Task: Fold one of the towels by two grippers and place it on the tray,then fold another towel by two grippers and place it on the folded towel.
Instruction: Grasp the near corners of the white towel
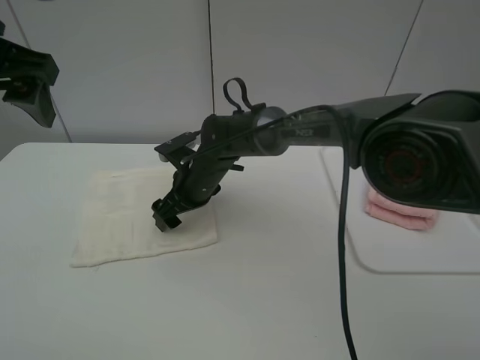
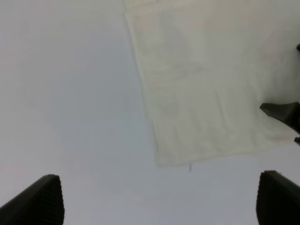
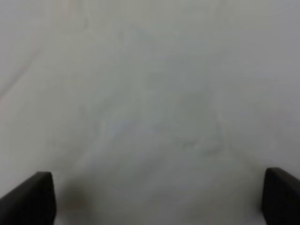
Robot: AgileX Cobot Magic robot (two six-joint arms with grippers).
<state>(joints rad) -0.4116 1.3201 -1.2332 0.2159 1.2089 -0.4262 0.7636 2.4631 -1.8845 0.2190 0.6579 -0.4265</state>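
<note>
The desk point(image 1: 247, 300) is a plain white top reaching from the back wall to the near edge of the high view. On its left half a cream towel point(image 1: 120, 217) lies spread flat, roughly square and a little skewed, its near edge slightly thick against the surface. Well apart from it, on the right, a white tray point(image 1: 397, 251) with a rounded corner sits flat on the desk.

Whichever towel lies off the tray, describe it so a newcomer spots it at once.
Start from the white table: on its left half, away from the tray at the right, lies the cream towel, spread flat beneath the right gripper. Unlike the pink towel, folded small on the tray, it is pale, wide and directly on the tabletop.
</note>
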